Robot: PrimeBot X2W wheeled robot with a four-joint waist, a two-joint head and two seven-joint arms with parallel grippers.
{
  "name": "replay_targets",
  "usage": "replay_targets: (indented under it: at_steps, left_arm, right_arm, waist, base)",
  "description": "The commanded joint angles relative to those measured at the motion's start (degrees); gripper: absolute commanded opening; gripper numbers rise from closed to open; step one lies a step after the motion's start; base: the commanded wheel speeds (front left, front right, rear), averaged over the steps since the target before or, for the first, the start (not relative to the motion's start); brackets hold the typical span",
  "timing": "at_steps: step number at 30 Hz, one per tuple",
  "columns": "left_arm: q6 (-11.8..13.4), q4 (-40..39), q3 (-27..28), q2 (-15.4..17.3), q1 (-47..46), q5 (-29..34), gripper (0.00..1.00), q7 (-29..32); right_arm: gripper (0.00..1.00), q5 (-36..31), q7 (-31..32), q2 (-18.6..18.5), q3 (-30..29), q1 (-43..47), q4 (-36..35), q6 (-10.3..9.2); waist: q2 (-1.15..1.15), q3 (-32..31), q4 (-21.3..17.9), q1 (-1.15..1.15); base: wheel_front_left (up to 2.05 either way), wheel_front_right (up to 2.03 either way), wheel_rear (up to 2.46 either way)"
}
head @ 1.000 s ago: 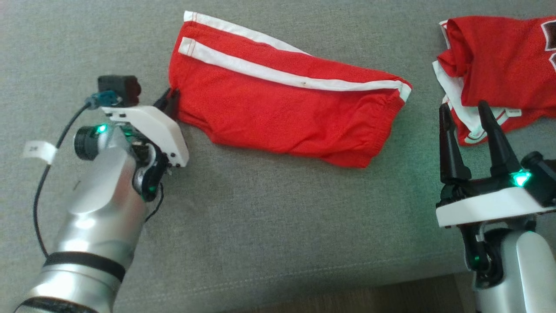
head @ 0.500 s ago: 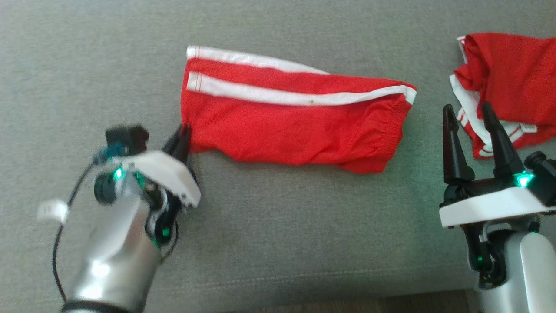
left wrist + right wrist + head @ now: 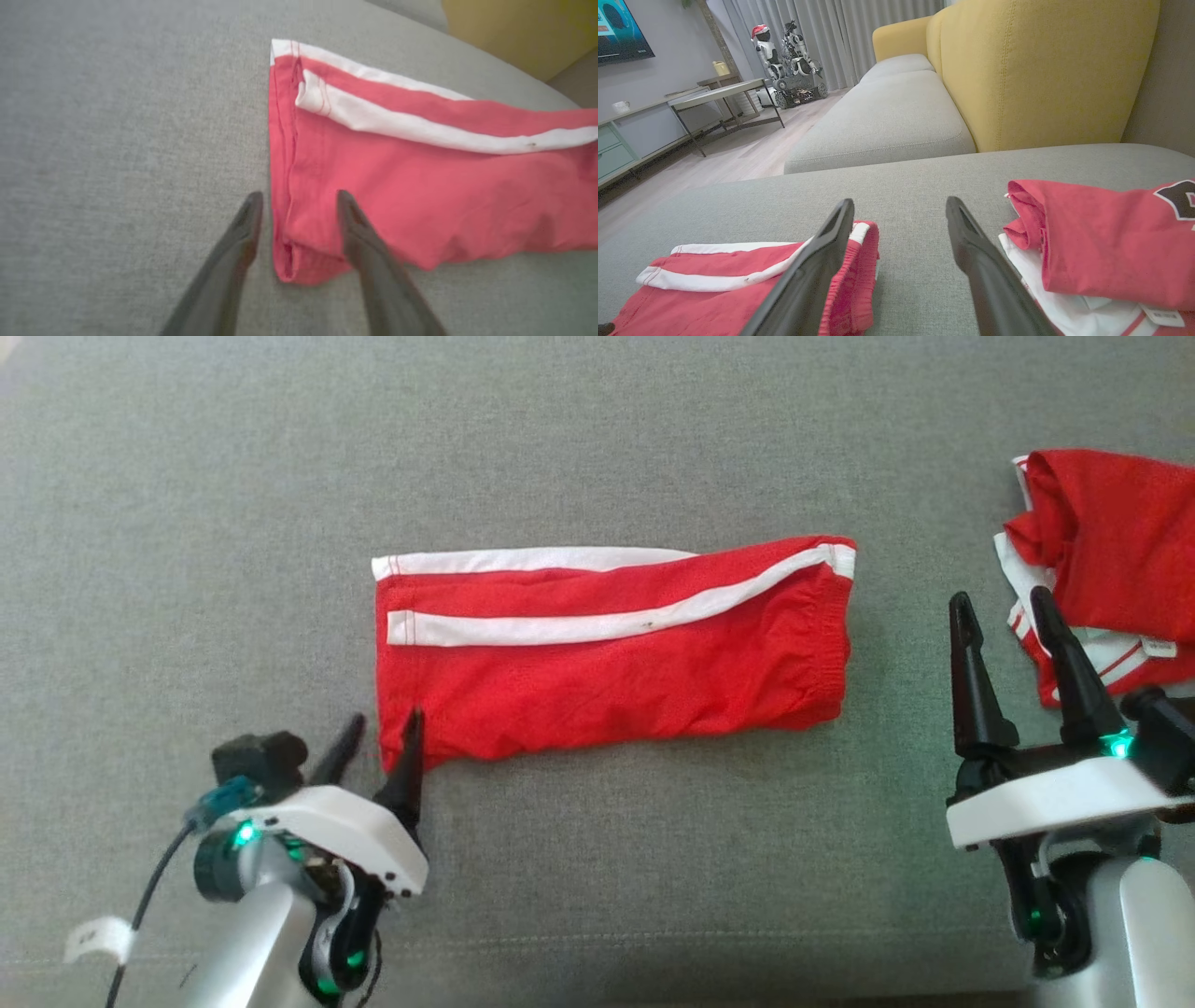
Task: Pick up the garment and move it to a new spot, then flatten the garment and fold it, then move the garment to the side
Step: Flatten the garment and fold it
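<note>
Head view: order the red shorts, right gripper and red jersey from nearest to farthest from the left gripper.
From the left gripper:
1. red shorts, corner right at its fingers, centre.
2. right gripper, lower right.
3. red jersey, far right edge.

We look down on a grey cushion: red shorts with white stripes lie folded flat near its middle, and a crumpled red-and-white jersey rests well apart toward its right side.
</note>
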Motion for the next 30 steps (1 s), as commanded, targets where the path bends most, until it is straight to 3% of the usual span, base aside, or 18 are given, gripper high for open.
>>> replay_targets:
  at_steps: [1, 8, 13, 30]
  left_arm:
    - [0.5, -3.0, 2.5, 1.6, -1.1, 0.4, 1.0, -1.0]
    - [4.8, -11.2, 4.9, 3.8, 0.0, 5.8, 1.0, -8.5]
    - [7.1, -16.4, 6.6, 5.4, 1.9, 9.8, 1.0, -10.0]
    - [8.6, -22.4, 5.3, 8.3, 6.4, 12.4, 1.0, -7.9]
  right_arm:
    - [1.0, -0.5, 0.3, -0.2, 1.4, -0.6, -2.3, -0.04]
    - [1.0, -2.9, 1.2, -0.2, 1.8, -0.3, -2.5, -0.04]
    - [1.0, -4.4, 2.3, -0.2, 1.9, 0.9, -3.0, -0.04]
    - [1.0, -5.8, 4.0, -0.2, 1.2, 3.2, -4.5, -0.04]
  waist:
    - [0.0, -0.3, 0.0, 0.0]
    - [0.0, -3.1, 0.2, 0.0]
    - [0.0, -5.7, 0.2, 0.0]
    - [0.0, -7.1, 0.4, 0.0]
  base:
    - [0.0, 0.0, 0.0]
    - [0.0, 0.0, 0.0]
    - [0.0, 0.0, 0.0]
    - [0.0, 0.0, 0.0]
